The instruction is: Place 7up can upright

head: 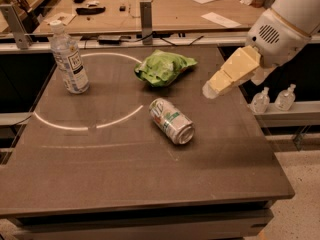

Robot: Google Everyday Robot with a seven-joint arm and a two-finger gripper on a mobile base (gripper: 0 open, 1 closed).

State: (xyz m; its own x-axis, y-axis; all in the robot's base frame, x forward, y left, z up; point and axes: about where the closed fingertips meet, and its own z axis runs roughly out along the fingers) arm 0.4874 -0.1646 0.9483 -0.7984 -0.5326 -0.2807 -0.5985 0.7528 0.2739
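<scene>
The 7up can (171,120), silver-white with green markings, lies on its side near the middle of the dark table (120,174), its open end pointing to the front right. My gripper (212,90) hangs above the table's right part, up and to the right of the can, apart from it, with nothing seen in it. The cream-coloured wrist and white arm (280,29) reach in from the upper right.
A clear water bottle (69,59) with a white label stands upright at the back left. A bright green wrinkly bag (162,66) lies behind the can. Two small bottles (272,99) stand on a ledge off the table's right edge. A cluttered bench (150,9) lies behind.
</scene>
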